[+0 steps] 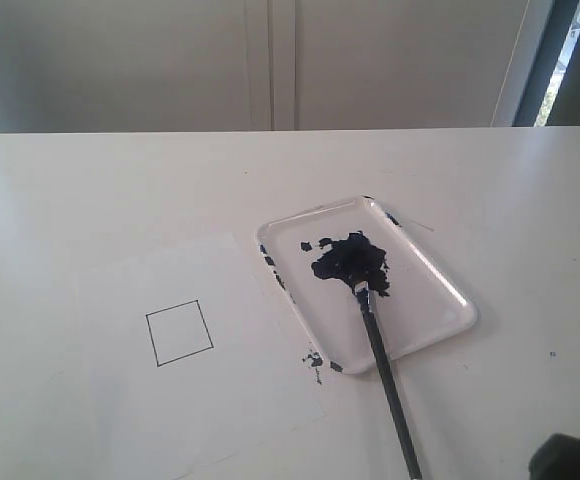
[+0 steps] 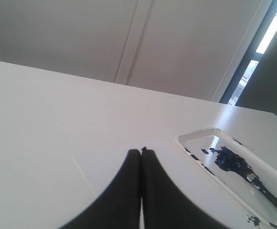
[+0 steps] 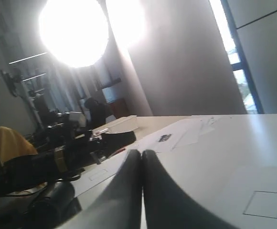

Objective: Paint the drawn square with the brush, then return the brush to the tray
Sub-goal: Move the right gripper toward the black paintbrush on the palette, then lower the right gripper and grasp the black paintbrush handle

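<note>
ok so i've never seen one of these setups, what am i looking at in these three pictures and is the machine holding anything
This is a robot with two arms, each ending in a gripper, and each picture comes from a different camera. The first is a camera off the arms that looks down on a white table. On it lie a sheet of paper with a small drawn square, not yet painted, and a white plastic tray holding a blob of dark paint. A long black brush rests with its bristles in the paint and its handle over the tray's rim.

The other two pictures come from cameras on the wrists. Each shows its own dark fingers pressed together: the left gripper and the right gripper. Both are shut and hold nothing.
</note>
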You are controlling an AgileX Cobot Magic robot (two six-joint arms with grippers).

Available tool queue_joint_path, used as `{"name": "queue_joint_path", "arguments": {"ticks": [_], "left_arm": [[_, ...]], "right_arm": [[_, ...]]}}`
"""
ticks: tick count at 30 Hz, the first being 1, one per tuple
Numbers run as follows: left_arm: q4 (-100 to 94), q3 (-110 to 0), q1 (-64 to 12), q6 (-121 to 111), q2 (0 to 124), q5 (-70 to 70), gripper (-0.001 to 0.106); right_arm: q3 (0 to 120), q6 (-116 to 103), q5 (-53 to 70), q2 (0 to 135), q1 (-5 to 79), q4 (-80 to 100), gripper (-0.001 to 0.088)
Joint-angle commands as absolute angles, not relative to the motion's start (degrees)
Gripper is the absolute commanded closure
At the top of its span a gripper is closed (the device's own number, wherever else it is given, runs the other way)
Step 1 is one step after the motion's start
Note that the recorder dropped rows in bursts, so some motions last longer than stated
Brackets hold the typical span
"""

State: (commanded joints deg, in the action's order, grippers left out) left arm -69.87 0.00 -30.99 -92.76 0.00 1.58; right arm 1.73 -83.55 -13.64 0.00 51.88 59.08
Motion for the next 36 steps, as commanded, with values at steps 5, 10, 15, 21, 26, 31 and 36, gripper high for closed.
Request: {"name": "queue_joint_path", "arguments": {"ticks": [5,10,15,21,26,31,36], "left_arm": [[-69.87,0.00,-30.99,-92.76,0.00,1.58,0.105],[-69.87,0.00,-30.99,-92.76,0.00,1.58,0.105],[-69.87,0.00,-30.99,-92.76,0.00,1.58,0.105],[-69.87,0.00,-30.99,-92.76,0.00,1.58,0.105],[-69.87,0.00,-30.99,-92.76,0.00,1.58,0.105],[-69.87,0.00,-30.99,-92.76,0.00,1.58,0.105],[-69.87,0.00,-30.99,-92.76,0.00,1.58,0.105]], "right_arm": [[7.87,-82.03,-7.03,6.53,51.88,60.45,0.0868],[15.29,-81.75,-3.60,20.55,51.88,62.35,0.0868],[22.23,-76.56,1.57,37.49,51.88,63.01,0.0868],[26.74,-71.42,11.16,50.85,51.88,63.01,0.0868],[27.51,-72.06,19.91,58.26,51.88,61.64,0.0863],[27.59,-72.15,21.67,62.56,51.88,61.27,0.0709],[27.95,-72.27,20.89,67.24,51.88,61.42,0.0384]]}}
